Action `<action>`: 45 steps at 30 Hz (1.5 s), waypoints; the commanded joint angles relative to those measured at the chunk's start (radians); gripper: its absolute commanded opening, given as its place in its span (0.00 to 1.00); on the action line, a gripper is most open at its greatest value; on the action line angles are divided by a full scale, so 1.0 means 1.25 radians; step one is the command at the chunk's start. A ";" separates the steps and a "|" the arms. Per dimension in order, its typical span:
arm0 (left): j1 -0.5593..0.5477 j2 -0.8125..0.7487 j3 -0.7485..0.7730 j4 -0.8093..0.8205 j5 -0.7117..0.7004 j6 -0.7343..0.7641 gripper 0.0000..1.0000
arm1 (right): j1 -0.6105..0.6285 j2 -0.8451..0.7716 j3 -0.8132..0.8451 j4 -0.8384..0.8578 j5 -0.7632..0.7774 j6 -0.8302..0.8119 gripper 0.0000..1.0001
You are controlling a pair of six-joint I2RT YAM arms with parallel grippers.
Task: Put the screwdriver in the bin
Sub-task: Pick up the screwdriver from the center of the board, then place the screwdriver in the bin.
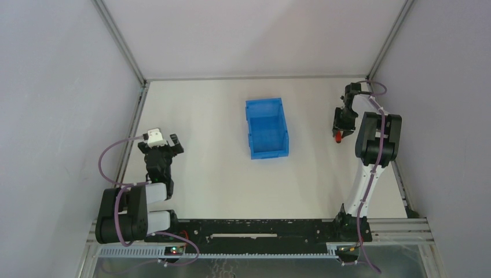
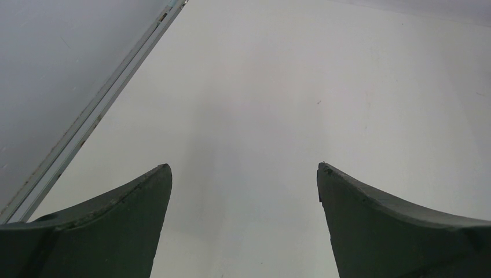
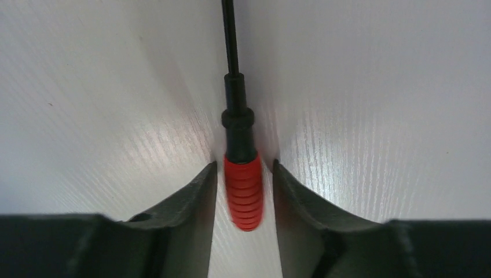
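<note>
The screwdriver (image 3: 243,191) lies on the white table, its red ribbed handle toward the camera and its thin black shaft pointing away. My right gripper (image 3: 244,164) is down over it with a finger on each side of the handle. A narrow gap shows on both sides, so the jaws are open and close to the handle. From above, the red handle end (image 1: 338,136) peeks out under the right gripper (image 1: 340,128) at the far right. The blue bin (image 1: 250,124) stands mid-table, well to the left of it. My left gripper (image 2: 244,168) is open over bare table.
Grey enclosure walls and metal frame rails (image 1: 132,121) border the table on the left, right and back. The right arm's elbow (image 1: 376,139) stands just beside the screwdriver. The left gripper (image 1: 165,145) hovers near the left rail.
</note>
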 commanded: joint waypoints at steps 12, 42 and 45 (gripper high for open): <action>-0.006 -0.012 0.034 0.028 -0.004 0.012 1.00 | -0.004 -0.026 -0.047 0.053 0.040 -0.015 0.05; -0.006 -0.012 0.034 0.028 -0.004 0.012 1.00 | 0.080 -0.264 0.149 -0.115 0.049 0.016 0.02; -0.007 -0.012 0.034 0.028 -0.004 0.012 1.00 | 0.103 -0.293 0.179 -0.120 0.016 0.018 0.02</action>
